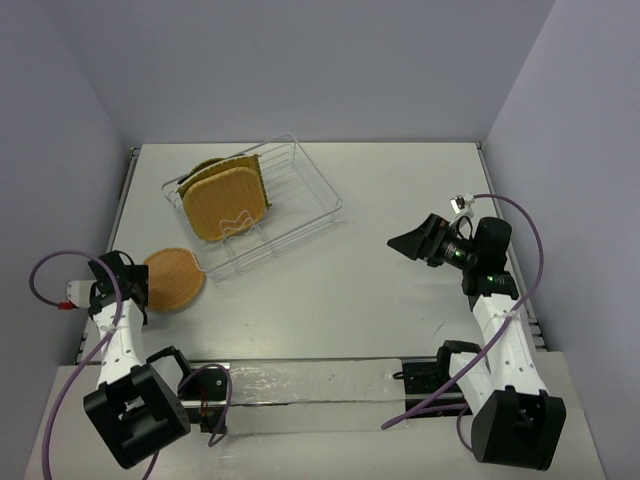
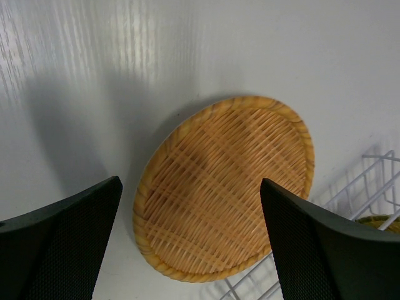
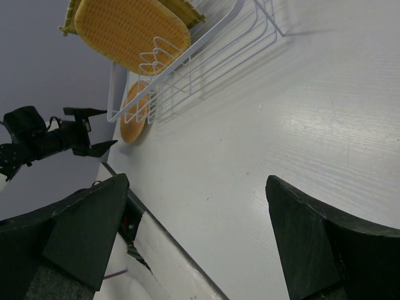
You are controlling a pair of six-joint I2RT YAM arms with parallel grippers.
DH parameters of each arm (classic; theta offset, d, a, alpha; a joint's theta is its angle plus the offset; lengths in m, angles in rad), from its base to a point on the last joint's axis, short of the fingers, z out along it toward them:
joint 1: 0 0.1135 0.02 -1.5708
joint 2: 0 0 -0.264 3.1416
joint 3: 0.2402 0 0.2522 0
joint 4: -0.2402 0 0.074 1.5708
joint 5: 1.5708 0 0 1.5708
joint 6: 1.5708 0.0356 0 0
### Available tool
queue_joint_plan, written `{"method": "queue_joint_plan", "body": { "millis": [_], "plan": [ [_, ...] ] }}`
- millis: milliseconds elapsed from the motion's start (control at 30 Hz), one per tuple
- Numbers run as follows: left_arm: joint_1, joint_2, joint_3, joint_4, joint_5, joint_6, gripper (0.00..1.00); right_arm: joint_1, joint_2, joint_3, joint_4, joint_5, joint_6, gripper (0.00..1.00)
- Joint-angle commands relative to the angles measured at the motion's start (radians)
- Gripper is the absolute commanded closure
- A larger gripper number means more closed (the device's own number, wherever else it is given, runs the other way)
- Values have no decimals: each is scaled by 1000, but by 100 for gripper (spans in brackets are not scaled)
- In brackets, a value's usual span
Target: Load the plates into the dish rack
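A round orange woven plate (image 1: 175,278) lies flat on the table just left of the dish rack (image 1: 318,176). My left gripper (image 1: 140,290) hovers at the plate's left edge, open. In the left wrist view the plate (image 2: 225,187) fills the gap between the spread fingers, and nothing is held. A rounded-square orange woven plate (image 1: 227,208) stands upright in the rack's slots, with a yellow plate (image 1: 243,163) behind it. My right gripper (image 1: 398,242) is open and empty above bare table, right of the rack. Its wrist view shows the rack (image 3: 206,56) and the round plate (image 3: 134,112) far off.
The rack's wire corner (image 2: 369,181) sits close to the round plate's right side. The table's near edge strip (image 1: 300,380) runs between the arm bases. Grey walls close in the back and both sides. The left arm (image 3: 50,134) shows in the right wrist view.
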Motion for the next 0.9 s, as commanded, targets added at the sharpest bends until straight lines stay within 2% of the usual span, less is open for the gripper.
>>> {"method": "queue_joint_plan", "body": {
  "millis": [0, 67, 133, 367, 533, 633, 767, 867],
  "plan": [
    [9, -34, -29, 89, 37, -23, 1, 10, 4, 16, 14, -11, 4, 3],
    [9, -48, -36, 43, -30, -48, 1, 11, 4, 21, 15, -15, 3, 3],
    [10, -52, -50, 57, -28, -45, 1, 11, 3, 20, 15, -12, 4, 3],
    [10, -12, -150, 222, 100, -39, 1, 11, 6, 24, 16, -21, 3, 3],
    [9, 14, -154, 245, 104, -35, 1, 11, -11, 20, 16, -13, 3, 3],
    [9, 18, -164, 282, 108, -31, 11, 11, -14, 21, 16, -14, 3, 3],
    [10, 31, -176, 301, 98, -41, 15, 11, -22, 23, 16, -13, 3, 3],
    [10, 43, -182, 343, 110, -37, 24, 10, -27, 22, 16, -12, 2, 3]
  ]
}}
